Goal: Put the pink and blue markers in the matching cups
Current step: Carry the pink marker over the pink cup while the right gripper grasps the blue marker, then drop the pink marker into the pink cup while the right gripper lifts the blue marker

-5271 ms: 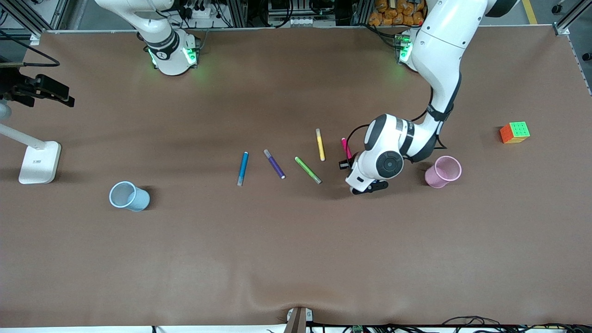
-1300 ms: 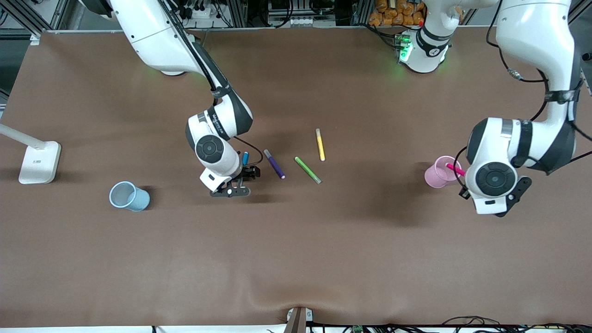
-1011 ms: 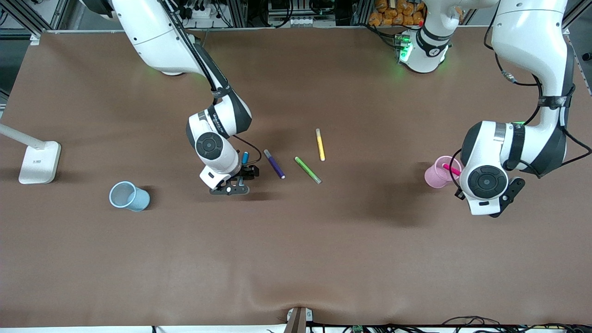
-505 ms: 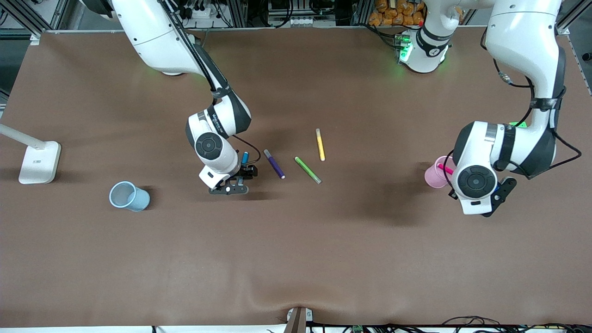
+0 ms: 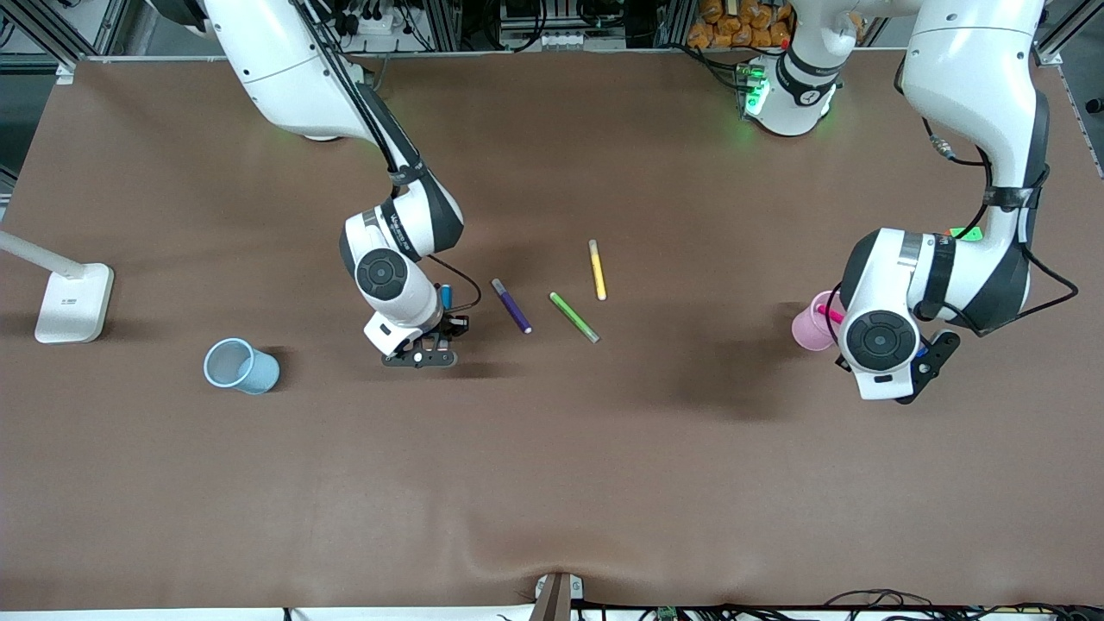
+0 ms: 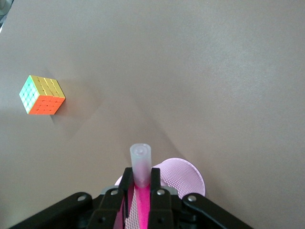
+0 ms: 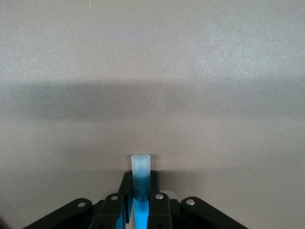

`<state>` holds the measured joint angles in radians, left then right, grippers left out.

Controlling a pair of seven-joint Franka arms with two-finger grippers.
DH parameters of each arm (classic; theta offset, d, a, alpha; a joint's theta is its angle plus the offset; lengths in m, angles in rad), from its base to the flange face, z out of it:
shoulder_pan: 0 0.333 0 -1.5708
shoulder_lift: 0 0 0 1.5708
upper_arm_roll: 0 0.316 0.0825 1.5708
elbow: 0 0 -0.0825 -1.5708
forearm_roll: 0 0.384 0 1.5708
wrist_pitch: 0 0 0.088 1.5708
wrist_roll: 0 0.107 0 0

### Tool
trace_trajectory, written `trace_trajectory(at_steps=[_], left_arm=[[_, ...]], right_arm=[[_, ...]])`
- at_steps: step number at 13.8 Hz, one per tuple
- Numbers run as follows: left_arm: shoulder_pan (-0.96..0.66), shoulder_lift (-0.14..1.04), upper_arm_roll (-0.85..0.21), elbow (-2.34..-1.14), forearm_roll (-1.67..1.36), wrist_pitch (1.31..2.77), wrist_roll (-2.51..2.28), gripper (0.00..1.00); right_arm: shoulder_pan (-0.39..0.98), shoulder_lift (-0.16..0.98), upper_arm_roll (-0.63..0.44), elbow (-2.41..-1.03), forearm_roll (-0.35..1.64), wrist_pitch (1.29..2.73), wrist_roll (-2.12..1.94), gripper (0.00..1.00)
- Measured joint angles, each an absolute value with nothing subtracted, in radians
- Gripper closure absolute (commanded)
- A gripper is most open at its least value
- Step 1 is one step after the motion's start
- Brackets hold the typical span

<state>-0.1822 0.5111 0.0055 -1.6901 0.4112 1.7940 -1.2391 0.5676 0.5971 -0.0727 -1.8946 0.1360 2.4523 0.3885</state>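
Now the right gripper [image 5: 429,345] is closing on the blue marker [image 7: 140,179] at mid-desk, while the left gripper [image 6: 141,191] pinches the pink marker [image 6: 140,164] over the pink cup [image 5: 808,323], so both drops remain.

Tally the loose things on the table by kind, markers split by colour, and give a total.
Pink marker, in the left pincer over the pink cup: 1
Blue marker, in the right pincer: 1
Purple marker: 1
Green marker: 1
Yellow marker: 1
Cups, pink and blue cup: 2
Puzzle cube: 1
Total: 8
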Motion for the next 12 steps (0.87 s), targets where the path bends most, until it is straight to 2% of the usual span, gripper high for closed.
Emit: trace_trajectory(at_steps=[3, 5, 6, 7, 8, 9, 12], left_arm=[[-0.182, 0.511, 0.006, -1.697, 0.411, 1.794, -1.239, 1.0], [-0.182, 0.511, 0.006, -1.704, 0.411, 1.794, -1.24, 0.93], [-0.182, 0.512, 0.006, -1.706, 0.411, 1.794, -1.24, 0.82], [-0.182, 0.512, 0.005, -1.706, 0.411, 1.795, -1.24, 0.52], [-0.182, 0.512, 0.005, -1.706, 0.411, 1.795, -1.241, 0.12], [-0.182, 0.512, 0.005, -1.705, 0.411, 1.795, -1.241, 0.0], [-0.181, 0.512, 0.005, -1.701, 0.411, 1.796, -1.24, 0.0]], right_arm=[[0.567, 0.592, -0.073, -1.882, 0.113, 2.452, 0.377, 1.0], [0.566, 0.579, -0.076, -1.873, 0.095, 2.452, 0.331, 1.0], [0.562, 0.569, -0.079, -1.868, 0.095, 2.452, 0.295, 1.0], [0.552, 0.555, -0.081, -1.865, 0.094, 2.452, 0.25, 1.0], [0.537, 0.54, -0.082, -1.862, 0.094, 2.452, 0.201, 1.0], [0.518, 0.525, -0.083, -1.861, 0.094, 2.451, 0.147, 1.0], [0.47, 0.486, -0.083, -1.856, 0.094, 2.443, 0.007, 1.0]])
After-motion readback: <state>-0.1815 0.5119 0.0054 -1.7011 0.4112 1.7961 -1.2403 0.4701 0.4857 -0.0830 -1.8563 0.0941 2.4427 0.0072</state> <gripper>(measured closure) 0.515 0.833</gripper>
